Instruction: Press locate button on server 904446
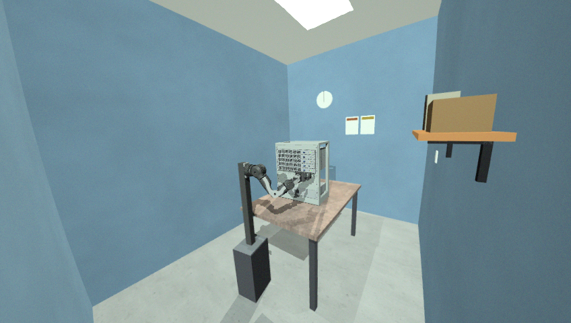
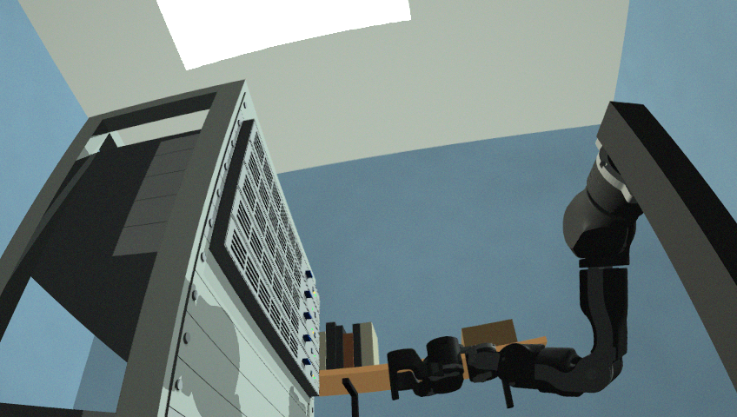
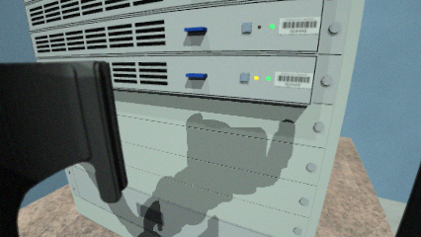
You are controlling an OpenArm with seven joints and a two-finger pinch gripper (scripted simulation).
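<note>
The pale grey server rack (image 1: 302, 171) stands on the wooden table (image 1: 308, 206). In the wrist view the two lowest servers show, above blank panels. The upper one has a grey square button (image 3: 246, 28) and a barcode label (image 3: 298, 25). The lower one has a grey square button (image 3: 243, 77) and a label (image 3: 294, 79). Neither button is lit blue. The asset numbers are too small to read. My gripper (image 3: 233, 145) is open and empty, a short way in front of the rack's lower face; it also shows in the top and exterior views (image 1: 304, 175) (image 2: 398, 374).
Each server has a blue handle (image 3: 196, 30) and small status lights (image 3: 268, 78). The arm's post (image 1: 246, 200) stands at the table's left edge. A wall shelf (image 1: 464, 135) holds boxes at the right. The table edge lies just right of the rack.
</note>
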